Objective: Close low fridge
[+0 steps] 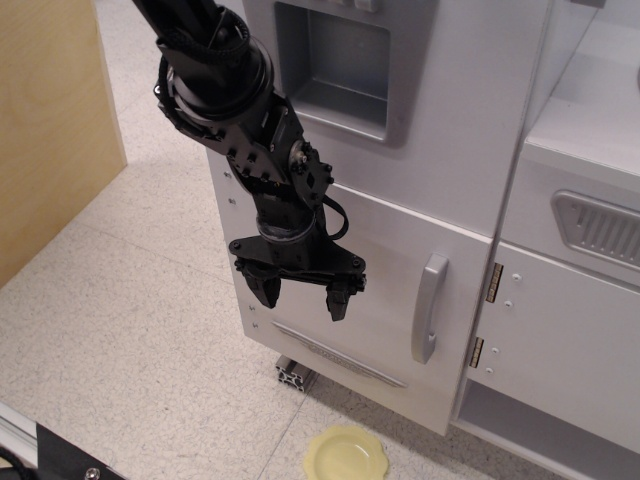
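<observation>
The low fridge [385, 300] is the white lower compartment of the toy kitchen. Its large flat door lies flush with the cabinet front. It has a grey curved vertical handle [429, 307], a grey horizontal trim strip [340, 360] near the bottom and hinges on the left. My black gripper [302, 295] hangs in front of the door's left half, fingers pointing down, open and empty. It is left of the handle and apart from it.
A white panel with a square grey recess [345, 65] sits above the fridge. A narrower white door with a vented grille [600, 228] is to the right. A pale yellow plate [345, 455] lies on the floor below. A wooden panel [50, 120] stands at left.
</observation>
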Controlling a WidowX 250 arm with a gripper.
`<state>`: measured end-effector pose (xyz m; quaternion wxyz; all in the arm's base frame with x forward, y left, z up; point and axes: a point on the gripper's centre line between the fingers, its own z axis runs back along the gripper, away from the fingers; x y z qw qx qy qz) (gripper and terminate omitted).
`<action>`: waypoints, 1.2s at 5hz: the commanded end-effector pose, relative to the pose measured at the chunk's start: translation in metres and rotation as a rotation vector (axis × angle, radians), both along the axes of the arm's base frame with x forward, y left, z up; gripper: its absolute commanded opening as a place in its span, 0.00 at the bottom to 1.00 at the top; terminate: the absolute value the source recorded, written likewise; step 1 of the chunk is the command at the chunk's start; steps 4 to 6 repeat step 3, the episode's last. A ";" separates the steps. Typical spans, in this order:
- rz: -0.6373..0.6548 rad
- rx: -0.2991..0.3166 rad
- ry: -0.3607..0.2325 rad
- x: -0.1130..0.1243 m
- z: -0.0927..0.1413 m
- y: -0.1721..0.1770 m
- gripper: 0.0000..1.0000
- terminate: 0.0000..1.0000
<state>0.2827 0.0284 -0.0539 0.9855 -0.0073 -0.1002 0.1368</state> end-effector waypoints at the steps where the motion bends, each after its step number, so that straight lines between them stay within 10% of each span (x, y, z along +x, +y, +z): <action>1: -0.001 0.007 -0.055 0.009 0.019 0.003 1.00 0.00; 2: -0.001 0.007 -0.055 0.009 0.019 0.003 1.00 0.00; 3: -0.001 0.007 -0.055 0.009 0.019 0.003 1.00 1.00; 6: -0.001 0.007 -0.055 0.009 0.019 0.003 1.00 1.00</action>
